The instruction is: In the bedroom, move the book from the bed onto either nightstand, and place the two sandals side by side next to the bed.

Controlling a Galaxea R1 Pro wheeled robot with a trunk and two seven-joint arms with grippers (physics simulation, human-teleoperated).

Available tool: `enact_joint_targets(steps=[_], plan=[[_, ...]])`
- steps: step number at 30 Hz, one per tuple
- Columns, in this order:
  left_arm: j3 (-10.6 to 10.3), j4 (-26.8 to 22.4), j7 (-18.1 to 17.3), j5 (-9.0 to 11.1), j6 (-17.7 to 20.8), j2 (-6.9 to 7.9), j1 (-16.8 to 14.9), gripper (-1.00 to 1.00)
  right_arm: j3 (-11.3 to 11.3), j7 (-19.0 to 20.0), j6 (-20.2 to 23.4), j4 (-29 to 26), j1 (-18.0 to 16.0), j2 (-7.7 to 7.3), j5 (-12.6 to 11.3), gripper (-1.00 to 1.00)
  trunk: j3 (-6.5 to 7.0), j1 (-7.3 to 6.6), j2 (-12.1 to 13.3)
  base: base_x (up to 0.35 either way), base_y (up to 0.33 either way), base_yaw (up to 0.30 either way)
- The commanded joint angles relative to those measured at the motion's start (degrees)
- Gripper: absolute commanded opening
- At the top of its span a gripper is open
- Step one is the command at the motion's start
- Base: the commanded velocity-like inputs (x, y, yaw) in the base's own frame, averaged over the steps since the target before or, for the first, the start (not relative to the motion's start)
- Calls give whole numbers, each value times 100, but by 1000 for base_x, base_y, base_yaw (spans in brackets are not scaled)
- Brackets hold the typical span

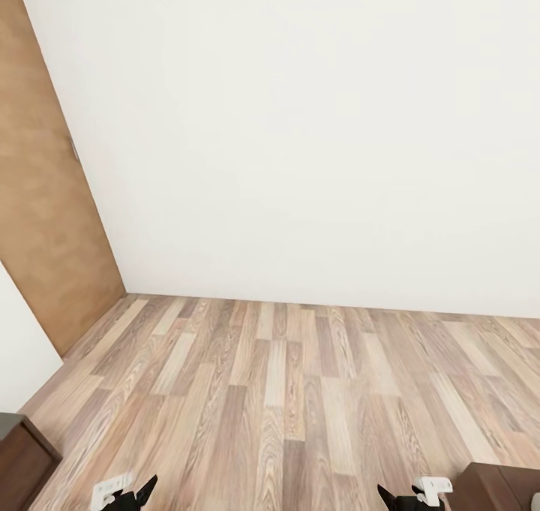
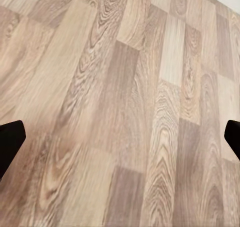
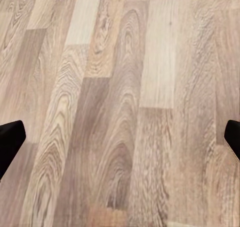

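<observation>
Ahead of the robot, the head view takes in a white wall point(image 1: 315, 136), a brown wooden door point(image 1: 45, 196) and wood-plank floor point(image 1: 285, 391), with dark-brown furniture corners at both lower edges, left point(image 1: 22, 458) and right point(image 1: 499, 488). Each wrist view looks straight at bare planks: the left gripper point(image 2: 120, 137) and right gripper point(image 3: 120, 137) both stand wide apart, holding nothing.
</observation>
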Motion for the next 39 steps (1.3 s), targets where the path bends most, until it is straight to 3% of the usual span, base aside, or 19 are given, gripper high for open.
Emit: enact_joint_targets(steps=[1,20,39], plan=[[46,5,-18,-61,-34,-1,-6,100,45,41,-25,23,-9,2,-61,100,-6,3,-3,329,0,0],[48,5,-18,-61,-34,-1,-6,100,45,41,-25,23,-9,2,-61,100,-6,3,-3,315,73,0],[51,8,-18,-61,-34,-1,-6,100,45,35,-25,23,-9,2,-65,100,-6,3,-3,112,74,0]])
